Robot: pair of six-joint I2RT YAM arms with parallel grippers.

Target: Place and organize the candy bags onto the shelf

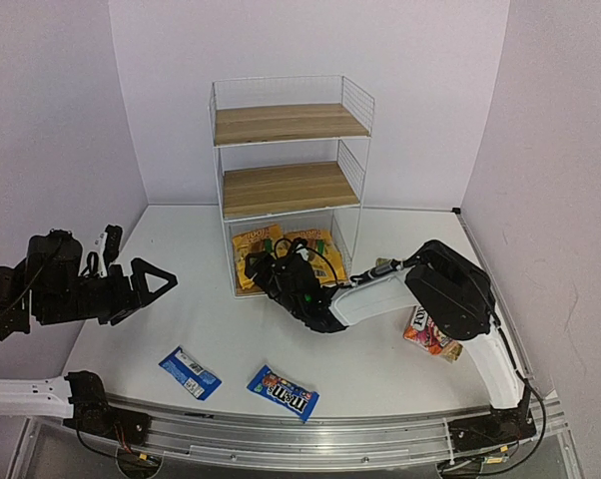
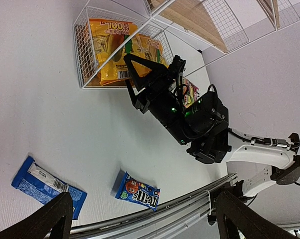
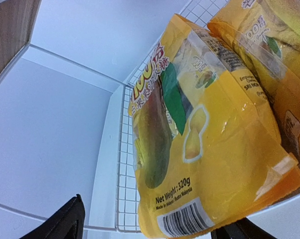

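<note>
Well, the two big bags are down in the bottom of the shelf. The near yellow bag stands up next to the wire side, and the other yellow bag leans right beside it, touching. The right gripper is at the front of that bottom space with its fingers wide apart. The near bag's lower edge is just past them, and I cannot see them squeezing anything. The left gripper hangs over the left side of the table, with its fingers wide apart too and nothing in it. The yellow bags look full and puffy, and the print says 320g, so I think they are the heavy ones. The skin is shiny and will likely slip, and a bag will bend if it is pinched in the fat middle. The flat sealed strip at the top or bottom looks like the best place to pinch. One blue packet and a second blue packet lie flat on the table near the front. They look small, thin and light, so a short end is the place to nip, and they may slide when touched. A red-pink bag lies partly hidden under the right arm and looks soft and crinkly.
</note>
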